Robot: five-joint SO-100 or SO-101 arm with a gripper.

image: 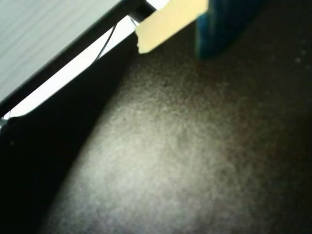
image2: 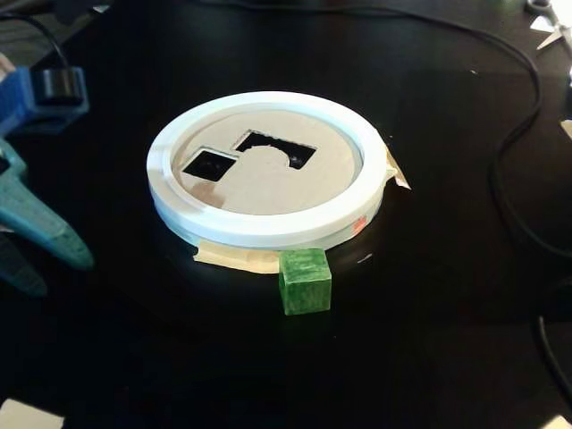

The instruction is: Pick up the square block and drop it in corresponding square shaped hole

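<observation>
— What sort of place am I working in?

— A hobbyist's bench, by the look of it: a black table (image2: pixel 429 340) crossed by a loose black cable (image2: pixel 514 134), and a white ring-shaped sorter (image2: pixel 268 228) held down with strips of masking tape (image2: pixel 234 259).

— Anything else?

— Scissors (image2: pixel 547 11) and paper scraps (image2: pixel 27 416) lie at the table's edges.

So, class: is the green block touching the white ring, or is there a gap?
Cannot tell. In the fixed view the green block sits right at the white ring's near edge, over its tape, but that angle hides any gap.
</observation>
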